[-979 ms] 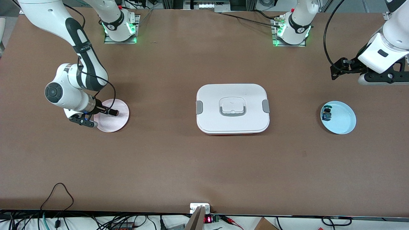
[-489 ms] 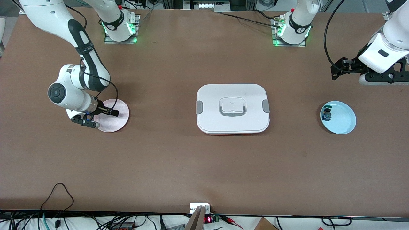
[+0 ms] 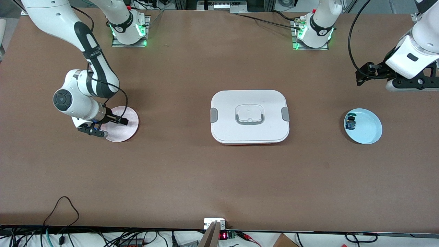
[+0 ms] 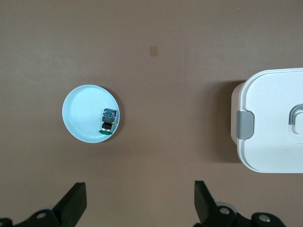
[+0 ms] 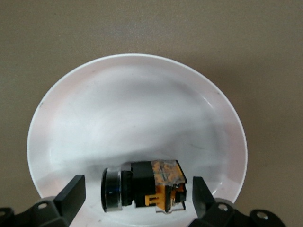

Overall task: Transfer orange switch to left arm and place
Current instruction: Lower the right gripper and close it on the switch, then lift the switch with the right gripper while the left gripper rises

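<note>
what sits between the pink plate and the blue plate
The white box, lid on, sits on the table between the pink plate and the blue plate, as the front view shows.

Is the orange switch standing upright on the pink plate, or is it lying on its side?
The orange switch lies on its side on the pink plate.

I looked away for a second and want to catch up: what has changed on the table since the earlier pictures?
Only the right gripper moved: it crept slightly toward the box over the pink plate, fingers open on either side of the orange switch, which still lies on the plate, not gripped. The left gripper waits open, and the box and blue plate have not moved.
</note>
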You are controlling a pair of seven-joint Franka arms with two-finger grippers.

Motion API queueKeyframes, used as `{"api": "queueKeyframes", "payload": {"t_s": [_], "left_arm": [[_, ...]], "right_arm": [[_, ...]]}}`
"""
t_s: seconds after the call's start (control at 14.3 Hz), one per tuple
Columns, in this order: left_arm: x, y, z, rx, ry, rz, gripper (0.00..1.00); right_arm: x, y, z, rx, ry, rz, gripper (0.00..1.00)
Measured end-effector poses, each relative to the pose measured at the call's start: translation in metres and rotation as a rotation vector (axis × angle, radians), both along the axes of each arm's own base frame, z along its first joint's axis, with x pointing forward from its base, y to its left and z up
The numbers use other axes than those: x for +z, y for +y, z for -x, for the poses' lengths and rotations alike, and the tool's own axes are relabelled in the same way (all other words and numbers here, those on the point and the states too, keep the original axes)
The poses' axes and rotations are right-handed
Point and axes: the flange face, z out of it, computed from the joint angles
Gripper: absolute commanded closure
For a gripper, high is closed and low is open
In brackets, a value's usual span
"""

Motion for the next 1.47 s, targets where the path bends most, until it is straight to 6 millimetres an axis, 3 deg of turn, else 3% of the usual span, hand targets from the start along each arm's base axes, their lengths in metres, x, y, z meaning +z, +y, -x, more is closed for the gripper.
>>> {"api": "queueKeyframes", "payload": {"t_s": [0.28,1.12,1.26,1.47], "left_arm": [[0.0,0.0,0.0,0.0,0.0,0.0,0.0],[0.0001,-0.0002,0.0,0.0,0.0,0.0,0.0],[0.0002,-0.0003,0.0,0.0,0.0,0.0,0.0],[0.0003,-0.0003,0.0,0.0,-0.001,0.0,0.0]], "right_arm": [[-0.009,-0.0018,0.0089,-0.003,-0.009,0.005,0.0],[-0.0089,-0.0024,0.0088,-0.044,-0.013,-0.017,0.03],[-0.0089,-0.0024,0.0088,-0.044,-0.013,-0.017,0.22],[-0.0091,-0.0019,0.0091,-0.036,-0.012,-0.018,0.7]]}}
